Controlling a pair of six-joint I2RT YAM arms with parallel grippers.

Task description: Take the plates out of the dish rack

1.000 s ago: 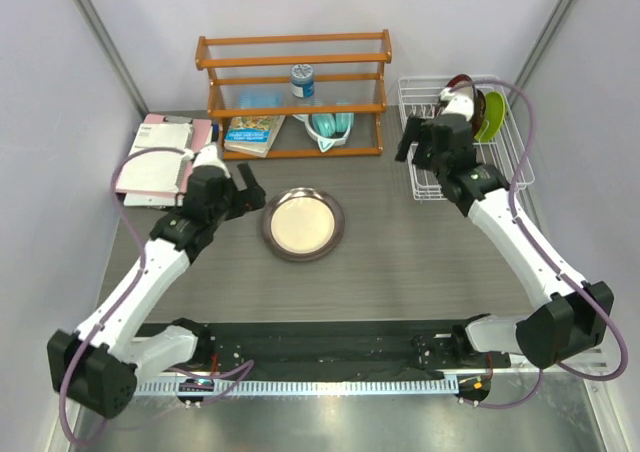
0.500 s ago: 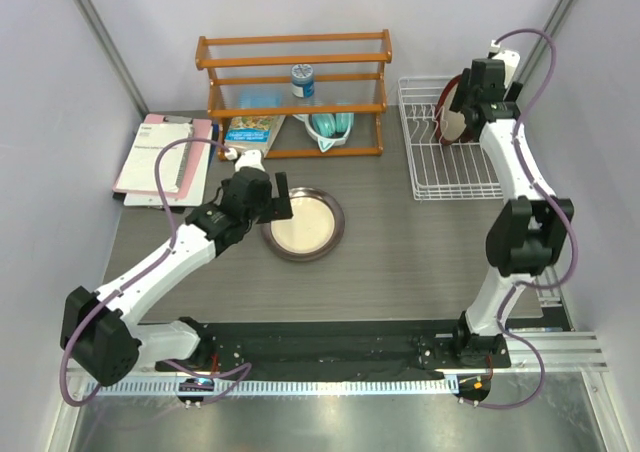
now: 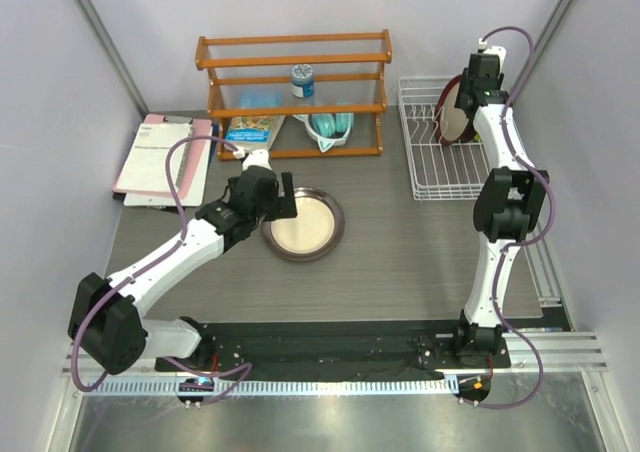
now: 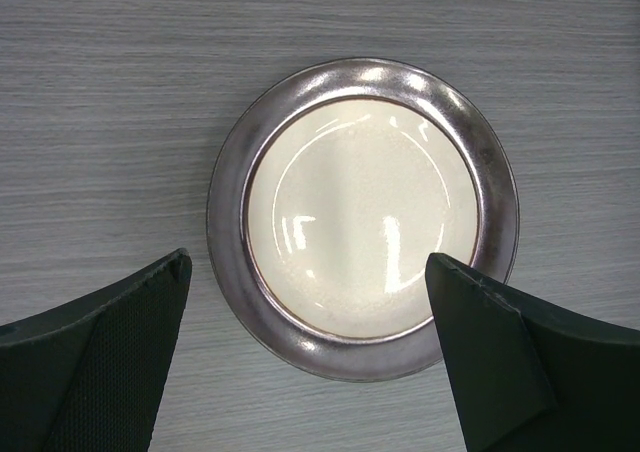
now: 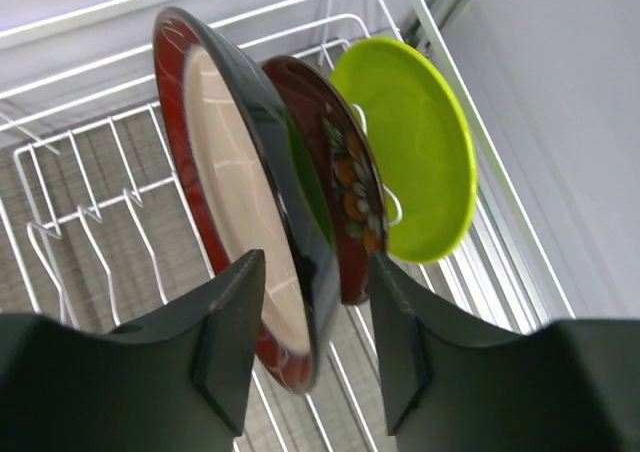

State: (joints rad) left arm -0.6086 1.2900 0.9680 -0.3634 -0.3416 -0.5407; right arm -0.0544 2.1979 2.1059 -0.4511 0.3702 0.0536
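Note:
The dark grey-rimmed plate (image 3: 303, 224) lies flat on the table; in the left wrist view (image 4: 362, 217) it sits just ahead of my left gripper (image 4: 308, 262), which is open and empty above its near rim (image 3: 283, 198). The white dish rack (image 3: 430, 172) holds three upright plates: the large dark red-rimmed one (image 5: 230, 192), the small patterned red one (image 5: 345, 182) and the lime green one (image 5: 415, 152). My right gripper (image 5: 312, 272) is open, one finger on each side of the large red plate's rim, above the rack (image 3: 468, 94).
An orange wooden shelf (image 3: 293, 92) stands behind the table's middle with a bottle (image 3: 302, 77), a teal object (image 3: 330, 124) and a book (image 3: 252, 132). A pink notebook (image 3: 165, 157) lies at the far left. The rack's wire prongs (image 5: 80, 222) stand left of the plates.
My right arm has swung from the rack's front to above its back, the jaws now straddling the large red plate. My left gripper has moved right to the grey plate's edge.

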